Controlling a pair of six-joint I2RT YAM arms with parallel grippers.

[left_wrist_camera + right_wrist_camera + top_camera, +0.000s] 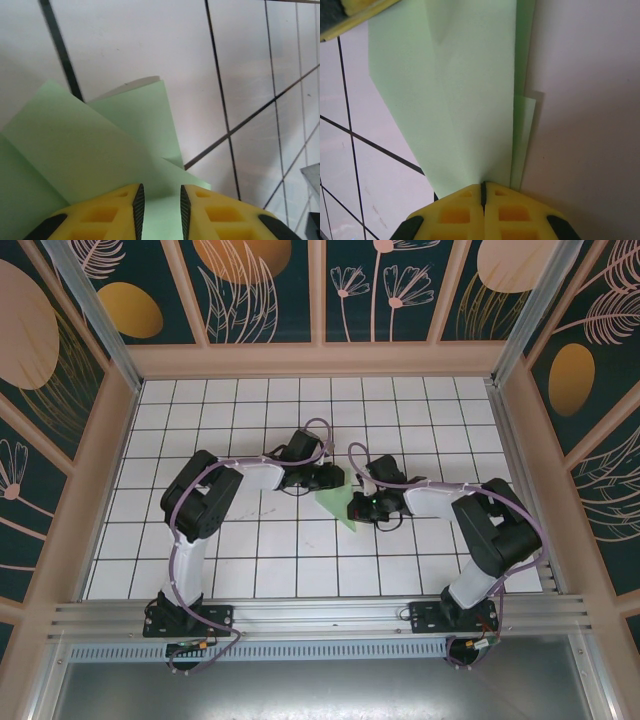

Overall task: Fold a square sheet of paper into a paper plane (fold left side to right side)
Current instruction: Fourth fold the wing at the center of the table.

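Folded green paper (336, 504) lies mid-worktop (250, 545), between both arms. Left gripper (160, 194) has its jaws slightly apart over the paper; hold unclear. Right gripper (483, 186) is fully closed, its tips at the paper's near point.

Outer tiles (200, 410) free (left claw (160, 192), right claw (483, 186), paper (470, 75) crowd centre).

Pale green, plain and unmarked, on the folded sheet of thin paper (335, 508). Bright yellow with black pads on the left gripper (159, 210) and right gripper (483, 192). White with a thin black grid on the tiled tabletop (250, 560). Black with white segments on the left arm (200, 502) and right arm (490, 530); lilac on their cables (171, 545). Dark teal on the wall panels (270, 290), patterned with orange and peach ovals and pale line-drawn plants.
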